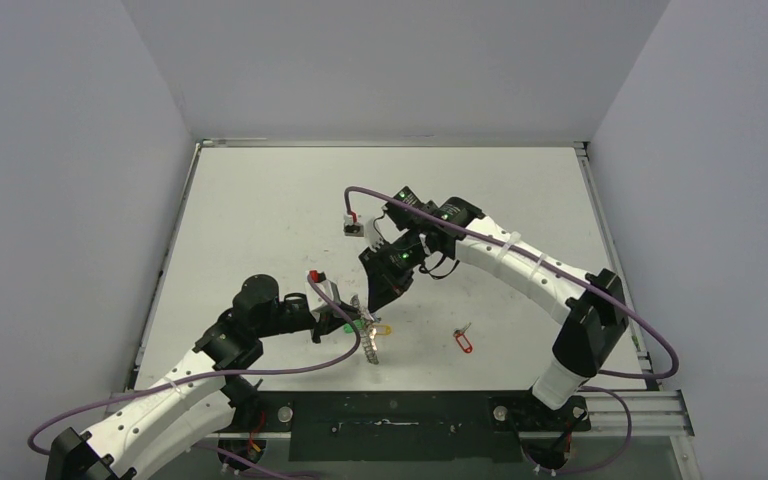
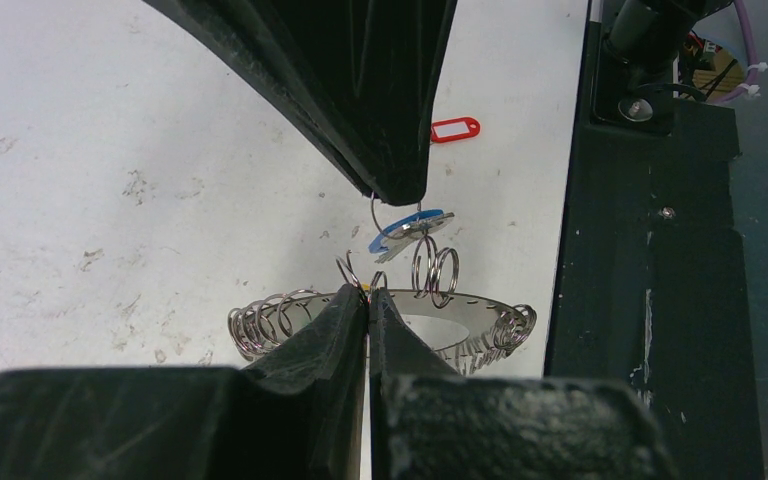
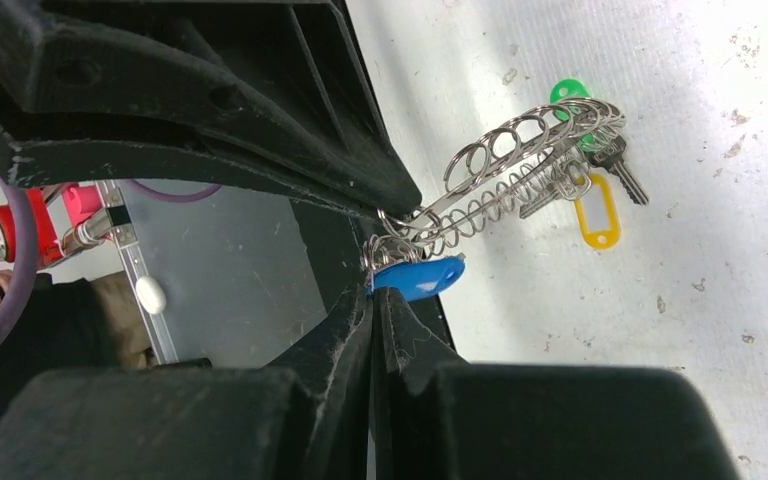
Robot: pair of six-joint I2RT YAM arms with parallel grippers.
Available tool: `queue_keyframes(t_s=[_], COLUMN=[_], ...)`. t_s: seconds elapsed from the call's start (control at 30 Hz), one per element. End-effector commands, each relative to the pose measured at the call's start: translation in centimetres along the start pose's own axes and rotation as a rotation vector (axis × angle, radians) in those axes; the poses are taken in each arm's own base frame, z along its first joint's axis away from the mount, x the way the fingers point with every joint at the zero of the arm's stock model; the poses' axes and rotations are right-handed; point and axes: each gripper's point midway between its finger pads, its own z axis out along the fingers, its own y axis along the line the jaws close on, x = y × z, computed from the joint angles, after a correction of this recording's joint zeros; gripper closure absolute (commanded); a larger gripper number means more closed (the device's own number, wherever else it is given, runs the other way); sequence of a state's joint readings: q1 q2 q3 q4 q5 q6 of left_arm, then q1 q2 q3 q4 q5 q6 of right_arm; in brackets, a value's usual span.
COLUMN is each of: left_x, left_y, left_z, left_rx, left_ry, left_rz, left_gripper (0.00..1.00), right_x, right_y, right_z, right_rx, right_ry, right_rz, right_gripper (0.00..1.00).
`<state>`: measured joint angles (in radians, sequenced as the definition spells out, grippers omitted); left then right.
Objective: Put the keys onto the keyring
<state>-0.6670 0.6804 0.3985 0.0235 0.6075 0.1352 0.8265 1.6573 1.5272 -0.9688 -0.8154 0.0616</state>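
Observation:
The keyring point(image 2: 480, 312), a flat grey ring edged with wire loops, is held off the table, and my left gripper point(image 2: 370, 292) is shut on its near rim. In the top view it stands on edge at the left gripper point(image 1: 361, 325). My right gripper point(image 3: 373, 292) is shut on the blue-tagged key point(image 3: 416, 277), holding it against the keyring's loops point(image 3: 500, 195). From the left wrist, the blue tag point(image 2: 407, 228) hangs just under the right gripper's fingertips point(image 2: 400, 185). The red-tagged key point(image 1: 463, 341) lies loose on the table to the right, also visible as a red tag point(image 2: 455, 129).
A green tag point(image 3: 566, 90) and a yellow tag point(image 3: 597, 221) with their keys hang from the keyring's far side. The table's dark front rail point(image 2: 650, 250) runs close in front of the keyring. Grey walls enclose the white table point(image 1: 280, 200).

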Motion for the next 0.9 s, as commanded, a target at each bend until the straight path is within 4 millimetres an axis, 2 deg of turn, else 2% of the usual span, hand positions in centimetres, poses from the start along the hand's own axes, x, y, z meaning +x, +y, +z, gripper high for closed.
queue_keyframes(t_s=[0.0, 0.47, 0.87], left_x=[-2.6, -2.6, -2.7], left_y=[-0.3, -0.4, -0.4], left_z=[0.2, 0.2, 0.3], left_rx=[0.026, 0.034, 0.034], left_ry=[-0.08, -0.08, -0.082], left_rz=[0.056, 0.048, 0.052], left_gripper=[1.0, 1.0, 1.0], right_x=[-1.8, -2.1, -1.0], right_y=[0.4, -1.5, -2.1], right_z=[-0.1, 0.8, 1.6], right_rx=[0.0, 0.075, 0.059], right_ry=[-0.04, -0.033, -0.006], right_rz=[-0.041, -0.009, 0.013], right_gripper=[1.0, 1.0, 1.0])
